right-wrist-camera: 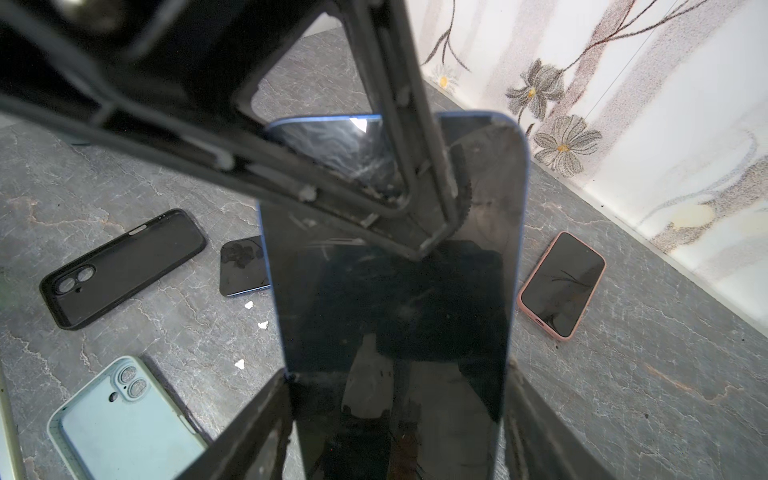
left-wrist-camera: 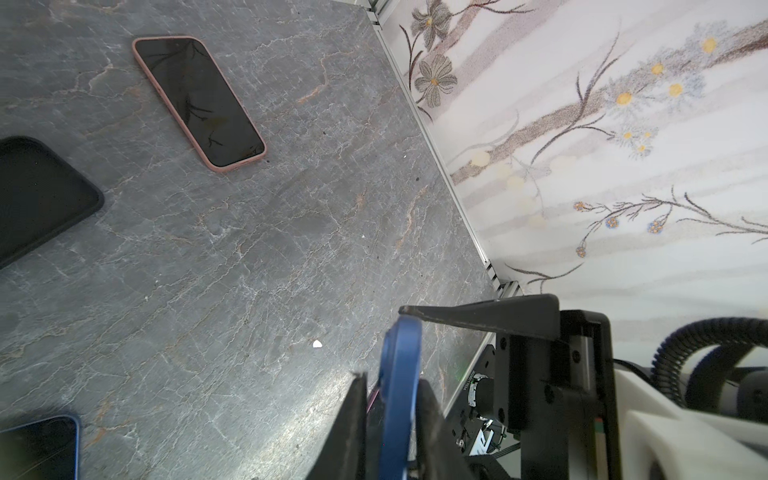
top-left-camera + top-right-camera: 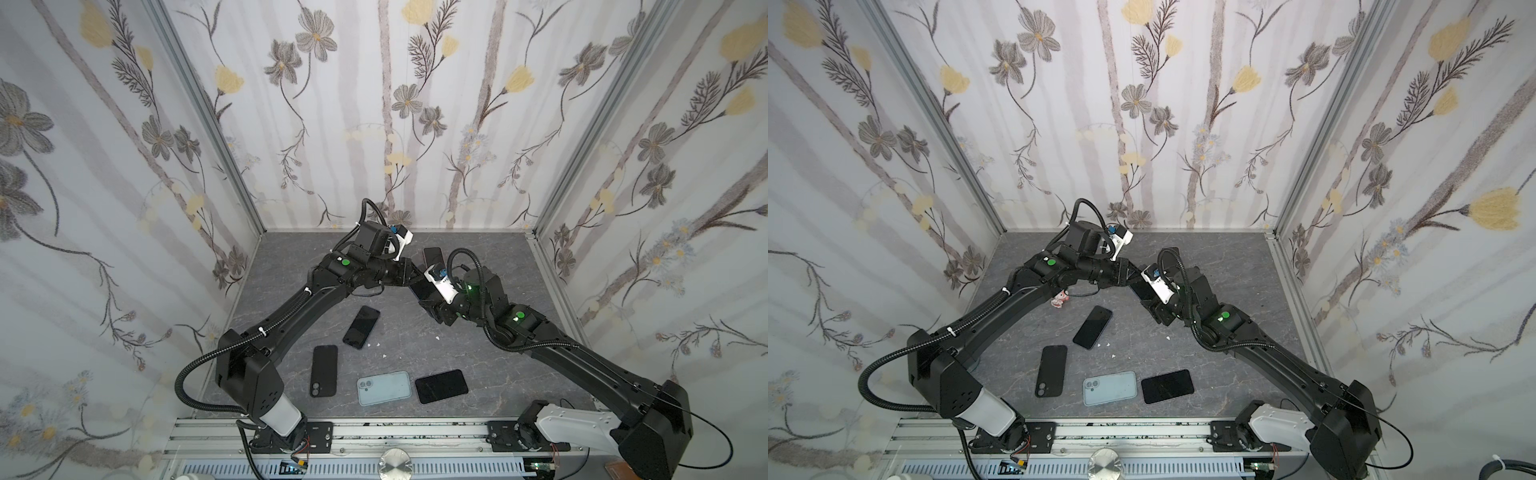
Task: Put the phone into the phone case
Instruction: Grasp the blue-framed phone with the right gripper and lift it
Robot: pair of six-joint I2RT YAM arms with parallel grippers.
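Right wrist view, closest in: my right hand [image 1: 399,370] has the phone [image 1: 395,311] by its two long edges. There's a finger tight against each side, jaws only as wide as the phone itself. It's a blue-edged phone with its dark glass facing the camera, held up clear of the table [image 1: 623,395] and pointing away from me.

A bit further along it, my left hand [image 2: 392,386] is on it as well. One finger [image 1: 428,187] lies across the screen. In the left wrist view the blue edge sits pinched between both fingers, front and back. So that hand is clamped on the phone too: two hands, one phone. In both top views they meet above the far middle of the table.

Now down on the table past the phone. A pale case [image 1: 120,419] comes first. Next to it is a black case [image 1: 124,270], open side up with its lens cutouts showing, and nothing in it. Just beyond that lies a second phone [image 1: 243,268], screen up, half hidden behind the one I'm holding, with a few white scraps [image 1: 249,305] beside it. Off on the other side, a pink-cased phone [image 1: 561,284] lies flat near the flowered wall [image 1: 665,124].
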